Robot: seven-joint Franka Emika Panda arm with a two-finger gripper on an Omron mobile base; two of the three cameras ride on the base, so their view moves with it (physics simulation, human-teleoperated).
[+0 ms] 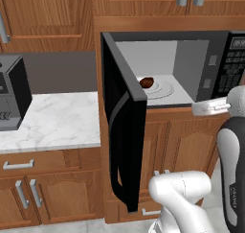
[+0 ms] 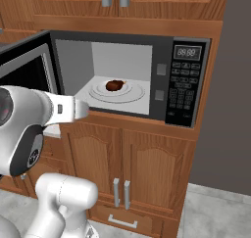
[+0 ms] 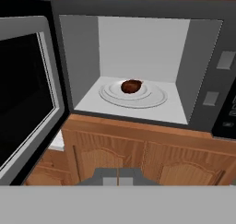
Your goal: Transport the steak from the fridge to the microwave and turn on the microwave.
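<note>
The steak [image 1: 146, 82] [image 2: 115, 85] [image 3: 131, 85], a small brown lump, lies on the round white turntable plate [image 3: 152, 98] inside the microwave [image 2: 162, 60] [image 3: 207, 57]. The microwave's black door [image 1: 122, 126] [image 3: 27, 94] is swung wide open to the left. Its button keypad [image 1: 232, 66] [image 2: 184, 90] sits on the right side. My gripper [image 3: 118, 178] is shut and holds nothing. It hovers outside the cavity, in front of the lower edge and facing in. The fridge is out of view.
A smaller black appliance [image 1: 12, 90] stands on the marble counter [image 1: 57, 122] left of the open door. Wooden cabinet doors [image 2: 127, 158] run below the microwave and above it. A dark grey panel [image 2: 230, 109] rises on the right.
</note>
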